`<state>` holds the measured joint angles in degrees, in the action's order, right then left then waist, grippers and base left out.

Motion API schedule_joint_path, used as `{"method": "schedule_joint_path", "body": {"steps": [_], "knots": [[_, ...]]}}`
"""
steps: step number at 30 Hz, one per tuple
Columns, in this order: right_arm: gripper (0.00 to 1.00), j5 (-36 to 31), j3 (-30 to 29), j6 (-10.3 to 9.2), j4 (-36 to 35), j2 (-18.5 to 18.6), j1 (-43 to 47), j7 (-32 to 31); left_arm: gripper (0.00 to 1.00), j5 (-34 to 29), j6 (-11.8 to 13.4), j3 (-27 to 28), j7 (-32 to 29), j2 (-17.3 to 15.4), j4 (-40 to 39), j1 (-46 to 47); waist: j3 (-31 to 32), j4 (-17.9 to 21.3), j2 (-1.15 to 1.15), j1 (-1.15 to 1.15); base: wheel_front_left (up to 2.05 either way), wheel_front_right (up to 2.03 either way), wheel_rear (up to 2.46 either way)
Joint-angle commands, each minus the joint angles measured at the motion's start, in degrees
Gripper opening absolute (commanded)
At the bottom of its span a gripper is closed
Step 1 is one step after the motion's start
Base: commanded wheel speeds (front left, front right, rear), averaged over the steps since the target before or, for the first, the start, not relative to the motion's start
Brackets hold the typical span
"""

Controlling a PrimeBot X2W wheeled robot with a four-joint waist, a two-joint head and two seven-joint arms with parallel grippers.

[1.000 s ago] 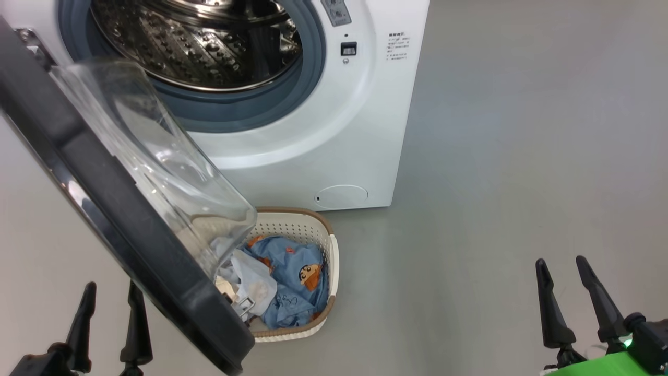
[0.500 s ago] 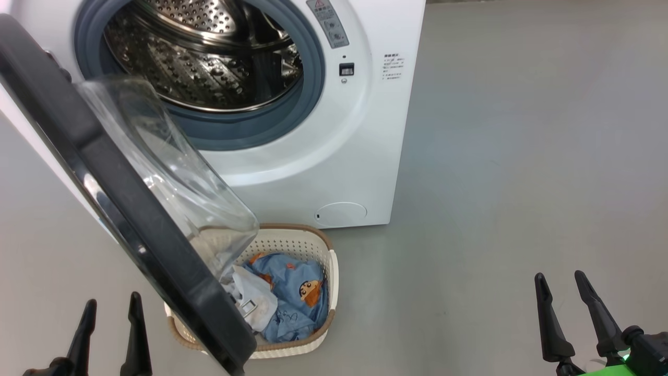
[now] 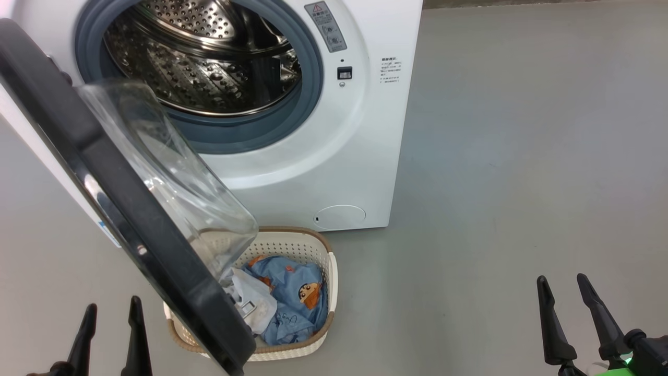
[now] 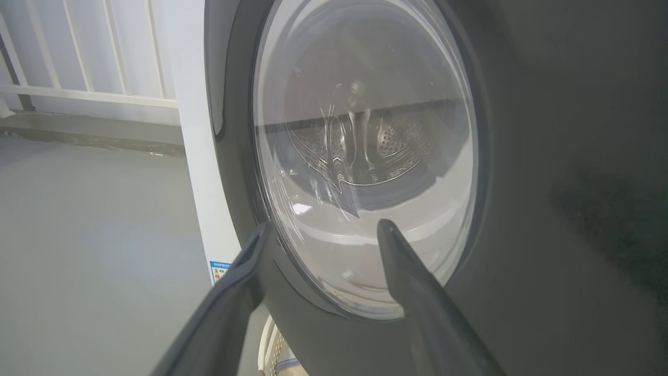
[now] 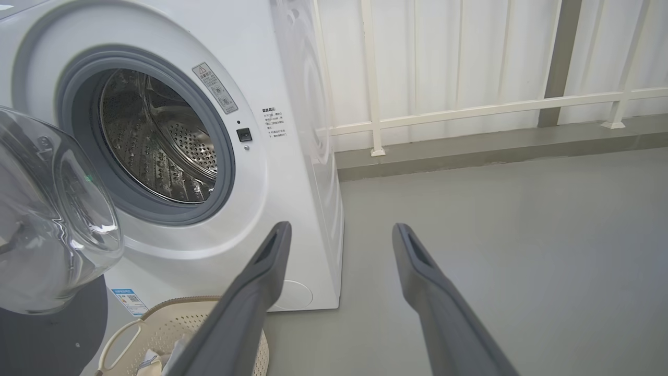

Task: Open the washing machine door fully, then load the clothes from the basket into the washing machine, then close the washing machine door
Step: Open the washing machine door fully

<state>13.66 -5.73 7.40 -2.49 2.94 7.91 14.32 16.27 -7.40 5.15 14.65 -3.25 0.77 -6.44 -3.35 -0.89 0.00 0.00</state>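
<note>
We hold both pairs of jaws wide and empty. Our left gripper (image 3: 114, 303) is just beside the outer face of the door (image 3: 162, 256). The door stands half open, its free edge over the left of the basket (image 3: 300, 245) of clothes (image 3: 292, 292). Our right gripper (image 3: 561, 277) is well apart from it. We judge the right arm is better placed to push the door wider.

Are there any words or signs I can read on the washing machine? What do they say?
Grey sticker on the washing machine: a red warning triangle; its words are too small to read.
Black print right of that sticker: too small to read.
Blue label low on the front: too blurred to read.
</note>
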Motion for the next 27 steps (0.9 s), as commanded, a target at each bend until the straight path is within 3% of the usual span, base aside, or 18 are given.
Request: {"method": "schedule_joint_path", "body": {"steps": [1, 5, 6, 7, 8, 27], "knots": [[1.0, -0.8, 1.2, 0.09, -1.7, 0.4, -0.5, 0.7, 1.0, -0.4, -0.1, 2.1, 0.3, -0.6, -1.3, 0.6, 0.0, -0.1, 0.0, 0.0, 0.0, 0.0, 0.0], [1.0, -0.9, 1.2, 0.09, -1.8, 0.4, -0.5, 0.7, 0.97, -0.4, -0.1, 2.1, 0.3, -0.6, -1.2, 0.7, -0.1, -0.1, 0.0, 0.0, 0.0, 0.0, 0.0], [1.0, -0.9, 1.2, 0.09, -1.8, 0.4, -0.5, 0.7, 0.64, -0.3, -0.1, 2.1, 0.3, -0.7, -1.1, 0.7, -0.2, -0.1, 0.0, 0.0, 0.0, 0.0, 0.0], [1.0, -0.9, 1.2, 0.09, -1.9, 0.4, -0.6, 0.7, 0.37, -0.3, -0.1, 2.1, 0.3, -0.7, -1.1, 0.7, -0.2, -0.1, 0.0, 0.0, 0.0, 0.0, 0.0], [1.0, -1.0, 1.2, 0.09, -1.9, 0.4, -0.6, 0.7, 0.02, -0.2, -0.1, 2.1, 0.3, -0.8, -1.0, 0.7, -0.2, 0.0, 0.0, 0.0, 0.0, 0.0, 0.0], [1.0, -1.1, 0.6, 0.09, -2.1, 0.1, -0.6, 0.7, 0.0, -0.1, -0.1, 4.8, 0.3, -1.1, -1.0, 1.3, -0.4, -0.5, 0.0, 0.0, 0.0, 0.0, 0.0]]}}
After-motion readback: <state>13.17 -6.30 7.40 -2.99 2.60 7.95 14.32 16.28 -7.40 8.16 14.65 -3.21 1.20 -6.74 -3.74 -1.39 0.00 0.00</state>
